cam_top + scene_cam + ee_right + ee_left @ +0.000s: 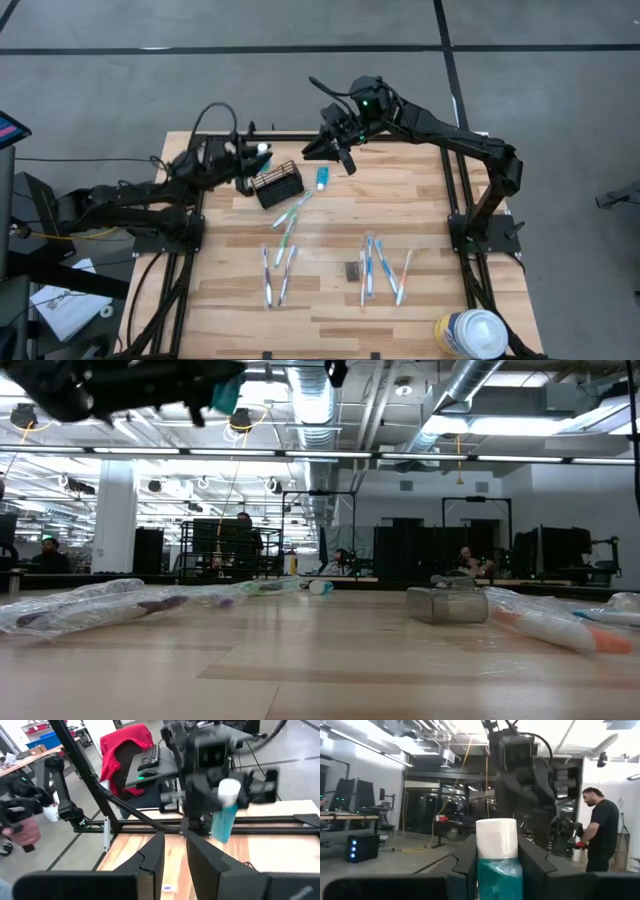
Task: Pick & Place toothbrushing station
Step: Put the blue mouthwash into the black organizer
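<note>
On the wooden table (420, 200), upper centre of the high view, the left gripper (252, 157) clamps a toothpaste tube (497, 857) beside the caddy (277, 184), likely awaiting placement inside; the right gripper (335, 140) hovers nearby, its jaws parted and empty.

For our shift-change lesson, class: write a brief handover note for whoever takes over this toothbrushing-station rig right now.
Left claw: shut on a teal toothpaste tube, raised beside the caddy.
Right claw: open, empty, above a second tube lying on the table by the caddy.
Toothbrushes: scattered on the table, untouched.
Done: one tube picked up.
Left, probably: put that tube in the caddy, then the second tube and the brushes.
</note>
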You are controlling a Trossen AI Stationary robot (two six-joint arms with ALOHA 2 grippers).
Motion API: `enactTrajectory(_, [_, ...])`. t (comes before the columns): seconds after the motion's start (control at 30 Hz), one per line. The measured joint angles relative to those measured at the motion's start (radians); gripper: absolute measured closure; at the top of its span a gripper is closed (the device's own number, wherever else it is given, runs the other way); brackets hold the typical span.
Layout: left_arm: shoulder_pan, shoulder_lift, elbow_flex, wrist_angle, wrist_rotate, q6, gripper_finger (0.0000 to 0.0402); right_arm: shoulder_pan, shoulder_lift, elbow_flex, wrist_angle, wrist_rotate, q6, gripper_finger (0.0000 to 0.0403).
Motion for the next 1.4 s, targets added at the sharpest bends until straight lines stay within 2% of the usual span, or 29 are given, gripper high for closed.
enactTrajectory(0.23, [-0.014,0.039,-0.257,0.306,-0.128,0.043,0.0317,-0.005,0.000,0.000,0.036,0.002,-0.007,0.0330])
enactTrajectory(0.4, [0.011,0.120,-0.331,0.425,-0.141,0.072,0.0317,-0.002,0.000,0.000,0.044,0.003,-0.037,0.0330])
enactTrajectory(0.6, [0.065,0.276,-0.289,0.521,-0.079,0.069,0.0317,-0.002,0.000,0.000,0.069,0.003,-0.037,0.0330])
enactTrajectory(0.77, [0.119,0.457,-0.214,0.592,-0.007,0.042,0.0317,-0.002,0.000,0.000,0.072,0.003,-0.036,0.0330])
enactTrajectory(1.0, [0.124,0.653,-0.106,0.592,0.048,0.043,0.0317,-0.002,0.000,0.000,0.039,0.003,-0.069,0.0330])
enactTrajectory(1.2, [0.124,0.737,-0.083,0.592,0.066,0.044,0.0317,-0.002,0.000,0.000,-0.008,0.000,-0.115,0.0330])
enactTrajectory(1.4, [0.124,0.758,-0.083,0.593,0.071,0.046,0.0317,-0.002,-0.001,0.000,-0.012,-0.019,-0.127,0.0330])
